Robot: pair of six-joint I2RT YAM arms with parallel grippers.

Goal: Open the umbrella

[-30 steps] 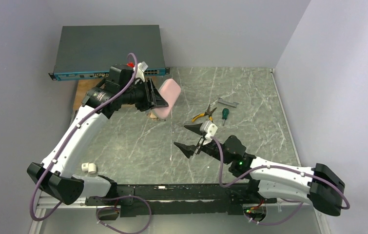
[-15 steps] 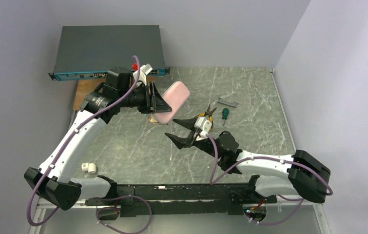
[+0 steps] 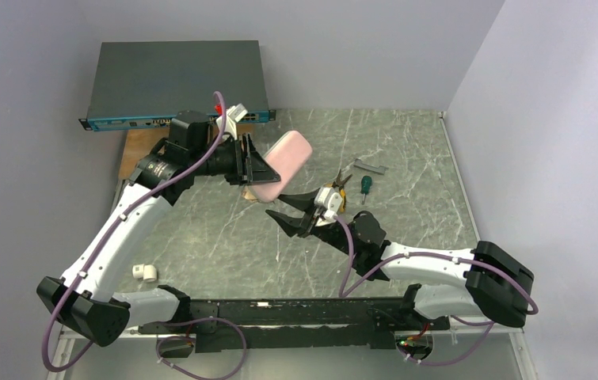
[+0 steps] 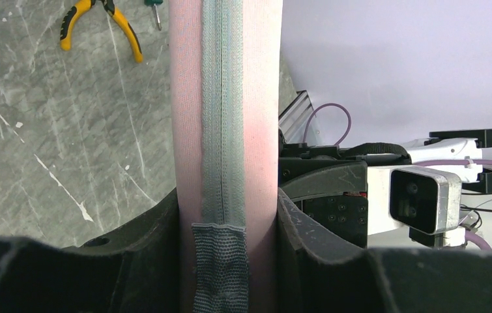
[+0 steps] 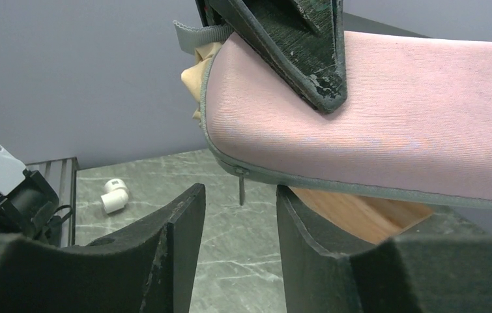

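Right gripper (image 3: 277, 205), now nearer, jaws narrowed but empty, beneath one pale pink fabric umbrella sleeve (image 3: 286, 161) clamped by left gripper (image 3: 262, 169); one yellow-handled pliers (image 3: 327, 189), one green-handled screwdriver (image 3: 365, 186).

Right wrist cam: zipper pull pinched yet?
No, the zipper pull hangs free with the right gripper fingers apart on either side, touching neither.

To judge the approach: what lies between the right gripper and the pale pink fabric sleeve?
In the right wrist view, only a small metal zipper pull hangs there from the pale pink sleeve, above the right gripper.
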